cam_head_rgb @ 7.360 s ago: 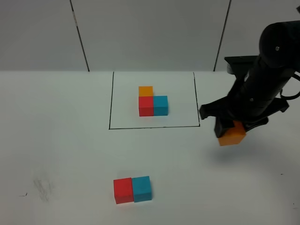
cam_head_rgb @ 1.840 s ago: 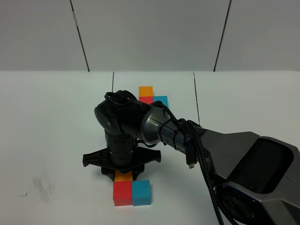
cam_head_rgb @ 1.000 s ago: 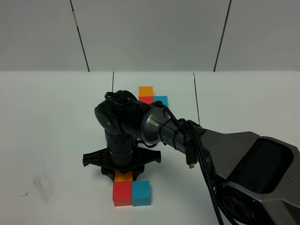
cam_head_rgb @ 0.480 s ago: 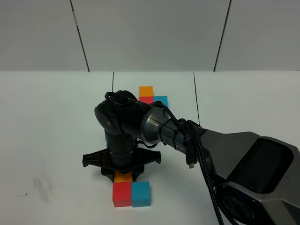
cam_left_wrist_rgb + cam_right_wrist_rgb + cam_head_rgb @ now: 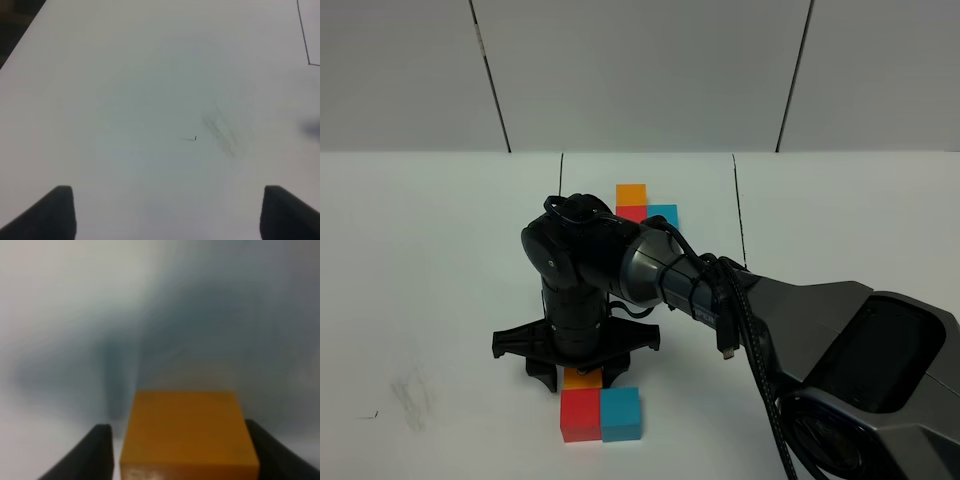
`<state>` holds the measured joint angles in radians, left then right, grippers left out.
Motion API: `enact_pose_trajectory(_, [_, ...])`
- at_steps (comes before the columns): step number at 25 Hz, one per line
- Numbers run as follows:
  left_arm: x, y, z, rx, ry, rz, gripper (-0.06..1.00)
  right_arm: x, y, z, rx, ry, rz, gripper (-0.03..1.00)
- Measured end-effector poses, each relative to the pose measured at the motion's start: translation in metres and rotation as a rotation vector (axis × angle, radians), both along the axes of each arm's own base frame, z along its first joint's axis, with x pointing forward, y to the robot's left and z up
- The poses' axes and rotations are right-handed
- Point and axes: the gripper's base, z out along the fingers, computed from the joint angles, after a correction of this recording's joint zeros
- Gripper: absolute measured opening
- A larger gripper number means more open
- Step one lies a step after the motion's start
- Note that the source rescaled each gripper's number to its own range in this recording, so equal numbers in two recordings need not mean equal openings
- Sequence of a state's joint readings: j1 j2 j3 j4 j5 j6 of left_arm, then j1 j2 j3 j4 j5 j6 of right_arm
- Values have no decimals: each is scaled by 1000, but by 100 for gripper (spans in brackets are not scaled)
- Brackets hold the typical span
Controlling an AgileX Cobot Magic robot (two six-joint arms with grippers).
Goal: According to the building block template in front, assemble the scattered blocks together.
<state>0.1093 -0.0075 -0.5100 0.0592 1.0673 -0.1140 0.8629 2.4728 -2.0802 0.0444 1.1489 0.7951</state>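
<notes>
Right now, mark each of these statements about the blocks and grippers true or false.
1. The orange cube sits behind the red cube. True.
2. The cyan cube is left of the red cube. False: it touches its right side.
3. The left gripper holds a block. False: it is open over bare table.
4. The template is hidden entirely. False: its cubes show behind the arm.
5. The right gripper straddles the orange cube. True.

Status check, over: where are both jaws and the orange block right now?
Left gripper open, idle over bare table. Right gripper jaws parted beside orange block, set behind red block. Nothing in the way.
</notes>
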Motion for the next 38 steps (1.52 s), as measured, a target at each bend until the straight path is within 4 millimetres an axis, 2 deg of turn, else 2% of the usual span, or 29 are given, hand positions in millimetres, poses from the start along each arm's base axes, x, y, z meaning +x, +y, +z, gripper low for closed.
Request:
enact_pose_trajectory(4, [0, 0, 0, 0, 0, 0, 100, 0, 1, 1, 10, -2, 13, 31])
enact_pose_trajectory(8, [0, 0, 0, 0, 0, 0, 100, 1, 0, 18, 26, -38, 35, 32])
enact_pose_trajectory(14, [0, 0, 0, 0, 0, 0, 100, 1, -13, 69, -4, -141, 54, 32])
enact_pose_trajectory(23, [0, 0, 0, 0, 0, 0, 100, -3, -40, 161, 66, -327, 119, 34])
enact_pose_trajectory(26, [0, 0, 0, 0, 0, 0, 100, -1, -56, 186, 83, -374, 141, 47])
enact_pose_trajectory(29, [0, 0, 0, 0, 0, 0, 100, 5, -77, 211, 90, -432, 175, 79])
enact_pose_trajectory(31, [0, 0, 0, 0, 0, 0, 100, 7, -93, 229, 88, -479, 197, 92])
enact_pose_trajectory(34, [0, 0, 0, 0, 0, 0, 100, 7, -123, 263, 88, -562, 185, 99])
enact_pose_trajectory(38, [0, 0, 0, 0, 0, 0, 100, 3, -171, 308, 31, -705, 172, 100])
